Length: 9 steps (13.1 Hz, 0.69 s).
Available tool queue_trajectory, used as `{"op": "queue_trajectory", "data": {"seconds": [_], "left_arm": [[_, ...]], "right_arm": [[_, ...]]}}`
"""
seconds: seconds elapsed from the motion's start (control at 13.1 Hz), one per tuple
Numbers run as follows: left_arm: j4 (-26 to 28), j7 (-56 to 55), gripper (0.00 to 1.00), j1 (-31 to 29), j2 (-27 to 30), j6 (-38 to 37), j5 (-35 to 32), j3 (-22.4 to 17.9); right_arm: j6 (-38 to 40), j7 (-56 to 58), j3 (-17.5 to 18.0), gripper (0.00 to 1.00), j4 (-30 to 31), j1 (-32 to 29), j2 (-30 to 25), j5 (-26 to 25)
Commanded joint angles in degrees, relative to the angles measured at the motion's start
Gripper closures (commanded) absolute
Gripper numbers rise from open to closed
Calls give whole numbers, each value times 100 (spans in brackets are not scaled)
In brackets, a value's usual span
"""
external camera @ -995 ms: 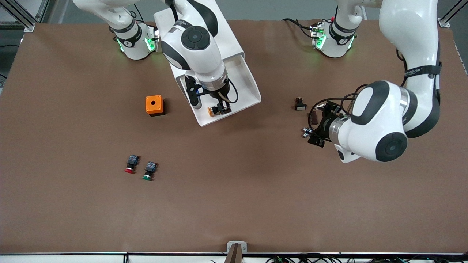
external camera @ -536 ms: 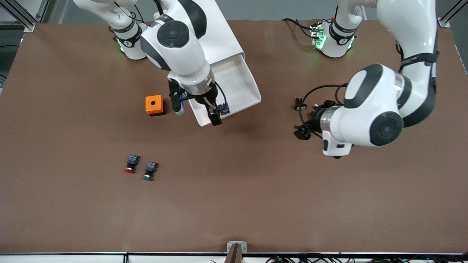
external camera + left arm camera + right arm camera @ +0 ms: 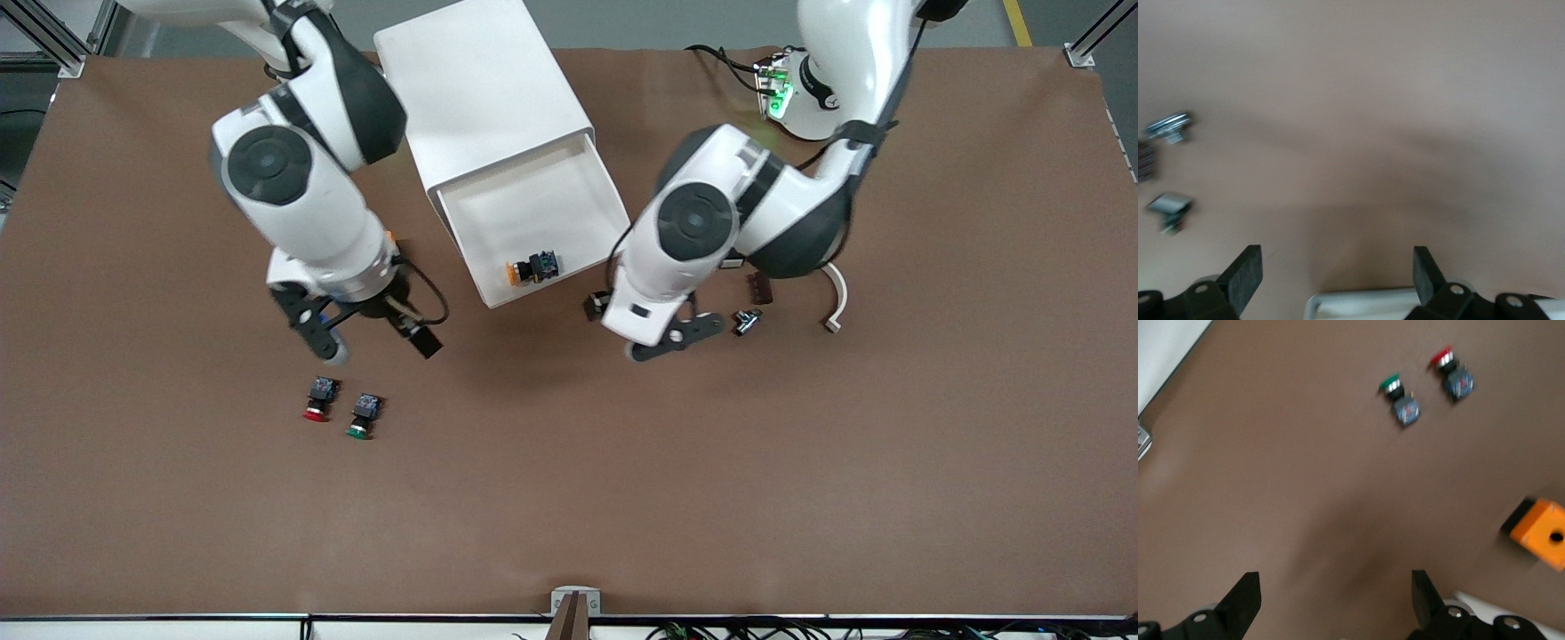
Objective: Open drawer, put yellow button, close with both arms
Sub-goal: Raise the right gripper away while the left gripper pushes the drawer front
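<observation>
The topmost drawer stands pulled out of the white cabinet. The yellow button lies on its side in the drawer, near the front wall. My right gripper is open and empty over the bare table, above the red and green buttons; in the right wrist view only brown table lies between its fingers. My left gripper is open and empty over the table beside the drawer's front corner, toward the left arm's end; in the left wrist view a white rim shows low between its fingers.
A red-capped button and a green-capped button lie side by side nearer the front camera. An orange box is mostly hidden under the right arm. A silver part, a brown part and a white hook lie by the left arm.
My right gripper let go of the yellow button in the drawer and swung out over the table near the red and green buttons. My left arm swung in beside the drawer's front.
</observation>
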State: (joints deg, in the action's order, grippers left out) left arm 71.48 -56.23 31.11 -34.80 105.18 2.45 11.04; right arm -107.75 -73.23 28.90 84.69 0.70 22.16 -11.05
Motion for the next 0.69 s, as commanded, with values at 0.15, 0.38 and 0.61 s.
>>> {"op": "queue_trajectory", "data": {"seconds": [0.15,0.38,0.61], "left_arm": [[50,542,1,447,-300,828,-753,-23],[418,491,1,650,-317,785,-720,-14],[577,167,1,738,-300,356,-623,275]], "right_arm": [[446,2640,-1655,0,-40,80,-527,1216],[798,4916,-2763,0,-40,106,-756,1877],[914,6404,-3468,0,30,132,-1054,1940]]}}
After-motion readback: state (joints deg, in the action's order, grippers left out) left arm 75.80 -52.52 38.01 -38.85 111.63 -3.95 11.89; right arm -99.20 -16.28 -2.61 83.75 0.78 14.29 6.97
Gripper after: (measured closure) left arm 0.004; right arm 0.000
